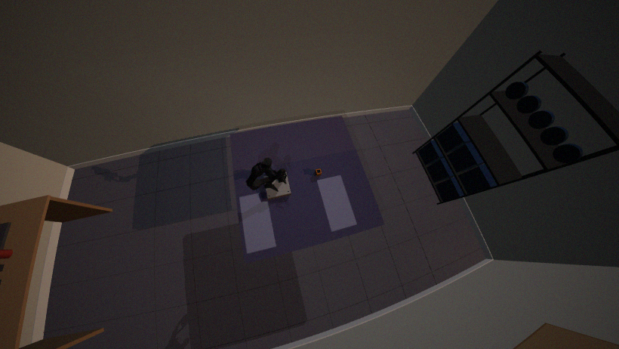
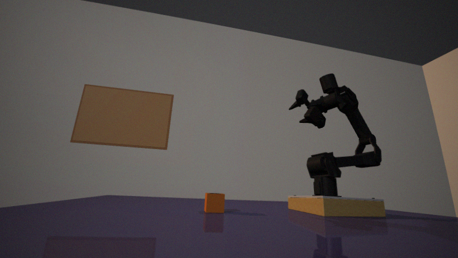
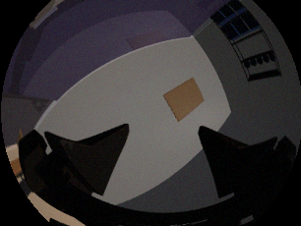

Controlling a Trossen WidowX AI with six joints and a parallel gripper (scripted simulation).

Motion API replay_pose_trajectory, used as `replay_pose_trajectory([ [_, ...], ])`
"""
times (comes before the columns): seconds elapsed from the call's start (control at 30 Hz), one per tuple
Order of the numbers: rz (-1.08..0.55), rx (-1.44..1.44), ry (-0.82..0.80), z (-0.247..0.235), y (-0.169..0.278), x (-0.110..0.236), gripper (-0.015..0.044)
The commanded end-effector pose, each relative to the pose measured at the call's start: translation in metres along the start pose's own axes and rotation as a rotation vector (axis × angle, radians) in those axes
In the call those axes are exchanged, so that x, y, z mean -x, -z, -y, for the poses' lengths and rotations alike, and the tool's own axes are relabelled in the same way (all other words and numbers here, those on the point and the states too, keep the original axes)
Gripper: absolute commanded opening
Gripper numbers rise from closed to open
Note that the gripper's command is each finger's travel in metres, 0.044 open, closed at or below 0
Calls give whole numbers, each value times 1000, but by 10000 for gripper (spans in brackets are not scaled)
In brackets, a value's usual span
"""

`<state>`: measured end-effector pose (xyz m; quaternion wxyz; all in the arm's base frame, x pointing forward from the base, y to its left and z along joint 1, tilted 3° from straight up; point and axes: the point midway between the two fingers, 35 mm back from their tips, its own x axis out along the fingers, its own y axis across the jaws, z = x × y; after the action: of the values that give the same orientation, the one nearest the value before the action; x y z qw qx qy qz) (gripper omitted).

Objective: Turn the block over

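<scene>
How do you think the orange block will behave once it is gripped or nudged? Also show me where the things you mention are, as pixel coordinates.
The orange block [image 1: 318,171] [image 2: 214,202] looks rigid, with straight edges, so it probably won't flex when squeezed. Its flat base and squat, cube-like shape suggest it would slide rather than roll. Its weight I can't judge.

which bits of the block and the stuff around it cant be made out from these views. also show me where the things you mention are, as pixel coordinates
- Block [image 1: 318,171] [image 2: 214,202]: its underside is hidden, pressed to the table [image 1: 298,225] [image 2: 144,224] in the exterior view.
- Marking: too small in the top view to read beyond a dark shape.
- Red item [image 1: 4,254]: cut off by the top view's left edge.
</scene>
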<state>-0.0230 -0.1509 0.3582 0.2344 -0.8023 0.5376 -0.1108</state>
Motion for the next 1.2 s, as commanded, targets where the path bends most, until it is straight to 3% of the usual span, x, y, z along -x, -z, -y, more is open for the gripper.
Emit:
replay_pose_trajectory([
  [0.0, 5, -5, 2, 2, 0, 0, 426],
  [0.27, 247, -245, 15, 100, -40, -14, 440],
  [0.57, 495, -545, -187, 175, -118, -33, 440],
  [0.9, 686, -880, -665, 238, -248, -52, 440],
  [1.17, 607, -1113, -1197, 243, -363, -59, 440],
])
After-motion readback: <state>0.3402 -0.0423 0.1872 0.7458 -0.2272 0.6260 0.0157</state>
